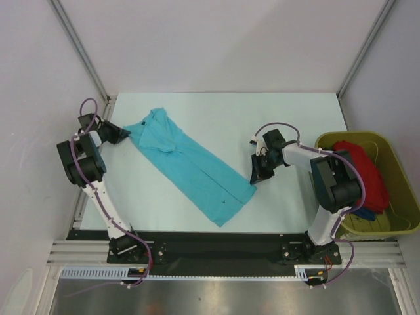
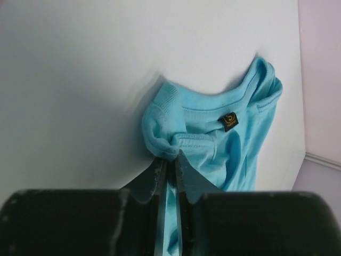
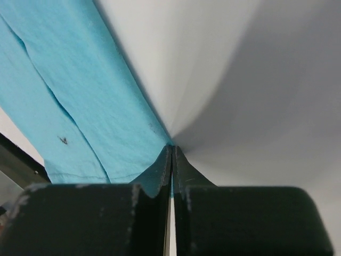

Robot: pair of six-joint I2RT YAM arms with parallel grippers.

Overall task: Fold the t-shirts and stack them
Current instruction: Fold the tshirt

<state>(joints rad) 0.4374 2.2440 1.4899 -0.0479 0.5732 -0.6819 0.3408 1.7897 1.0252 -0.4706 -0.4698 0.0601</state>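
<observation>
Your turquoise t-shirt (image 1: 190, 167) is light, limp, sags w/o tension. Left gripper (image 2: 169, 160) clamped on collar end, right gripper (image 3: 171, 152) clamped on hem corner; lift both evenly.

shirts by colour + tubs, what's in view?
turquoise shirt: 1
red shirt: 1
blue shirt: 1 (only an edge shows under the red one)
tub: 1
total: 4
</observation>
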